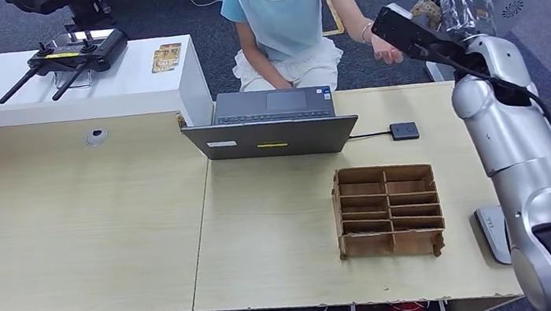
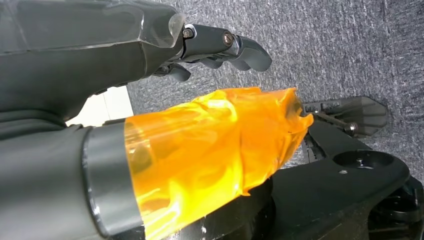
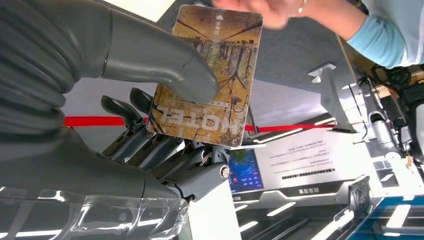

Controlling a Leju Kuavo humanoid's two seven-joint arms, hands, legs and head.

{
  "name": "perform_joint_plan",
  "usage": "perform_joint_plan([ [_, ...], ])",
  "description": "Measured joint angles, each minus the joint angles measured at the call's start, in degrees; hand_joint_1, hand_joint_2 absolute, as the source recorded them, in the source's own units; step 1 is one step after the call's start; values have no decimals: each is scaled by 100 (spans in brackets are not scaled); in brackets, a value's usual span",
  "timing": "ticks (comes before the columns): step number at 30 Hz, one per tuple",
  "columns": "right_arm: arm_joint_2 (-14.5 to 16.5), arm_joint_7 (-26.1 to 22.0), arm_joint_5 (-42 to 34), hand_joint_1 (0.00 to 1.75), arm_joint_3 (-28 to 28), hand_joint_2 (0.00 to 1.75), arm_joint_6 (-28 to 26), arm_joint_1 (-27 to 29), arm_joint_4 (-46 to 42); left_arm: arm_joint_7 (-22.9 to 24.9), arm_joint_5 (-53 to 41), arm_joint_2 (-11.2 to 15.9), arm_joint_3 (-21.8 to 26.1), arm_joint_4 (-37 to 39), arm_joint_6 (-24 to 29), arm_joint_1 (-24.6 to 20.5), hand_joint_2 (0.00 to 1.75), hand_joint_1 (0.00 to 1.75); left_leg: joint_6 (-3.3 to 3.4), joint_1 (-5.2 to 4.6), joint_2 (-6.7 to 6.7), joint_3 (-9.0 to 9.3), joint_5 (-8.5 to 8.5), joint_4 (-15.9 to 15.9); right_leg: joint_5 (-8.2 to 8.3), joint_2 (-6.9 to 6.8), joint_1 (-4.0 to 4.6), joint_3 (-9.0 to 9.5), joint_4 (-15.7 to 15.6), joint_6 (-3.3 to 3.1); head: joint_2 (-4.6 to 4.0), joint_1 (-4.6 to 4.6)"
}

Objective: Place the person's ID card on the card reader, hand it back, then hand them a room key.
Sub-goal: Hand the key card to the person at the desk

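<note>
From the head view, a person [image 1: 286, 19] sits behind a laptop [image 1: 272, 124] at the far side of the desk [image 1: 91, 226]. The robot's right hand [image 1: 430, 21] is raised beyond the laptop's right end, up by the person's outstretched hand [image 1: 384, 48]. Nearer than the laptop, a wooden compartment box [image 1: 388, 209] sits on the desk, and a small dark card reader [image 1: 404, 131] lies just right of the laptop, cabled to it.

In the left wrist view, the left hand [image 2: 220, 47] hangs low over grey carpet, well away from the laptop, fingers loosely curled around nothing, an orange film over its thumb.

In the right wrist view, the right hand [image 3: 165, 125] pinches a hotel room key card [image 3: 210, 75] between thumb and fingers, printed face showing. The person's blurred fingers are at the card's far edge.

This looks like the final handover. To do it well, the hand should hold steady, keep the free edge offered, and loosen the pinch only once the person clearly grips the card
</note>
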Motion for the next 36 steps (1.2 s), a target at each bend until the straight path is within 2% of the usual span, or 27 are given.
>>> perform_joint_plan([
  [8, 249, 35, 494, 175, 283, 175, -101, -283, 490, -3, -30, 0, -75, 0, -12, 0, 0, 0, 0, 0, 0, 0, 0, 0, 0, 0, 0, 0, 0, 0, -1, 1],
  [17, 328, 152, 725, 175, 392, 175, -354, -431, 972, -4, -33, 1, -86, 0, -13, 2, 0, 0, -1, 0, -1, 0, 0, 0, 0, 0, 0, 0, -1, 0, -1, 1],
  [19, 329, 161, 758, 161, 392, 175, -380, -432, 1024, -2, -35, 1, -86, 0, -13, 2, 0, 0, -1, 0, -1, 0, 0, 0, 0, 0, 0, 0, -1, 0, -1, 0],
  [21, 330, 162, 794, 76, 392, 175, -390, -432, 1069, 4, -39, 1, -86, 0, -13, 2, 0, 0, -1, 0, -1, 0, 0, 0, 0, 0, 0, 0, -1, 0, -1, -1],
  [23, 333, 162, 808, 2, 392, 175, -392, -432, 1111, 13, -41, 1, -86, 0, -13, 2, 0, 0, -1, 0, -1, 0, 0, 0, 0, 0, 0, 0, -1, 0, -1, -1],
  [36, 362, 145, 705, 0, 367, 175, -391, -431, 1289, 35, -62, 0, -87, 0, -13, 3, 0, 0, -1, 0, -1, 1, 0, 0, 0, 0, 0, 0, -1, 0, -1, 1],
])
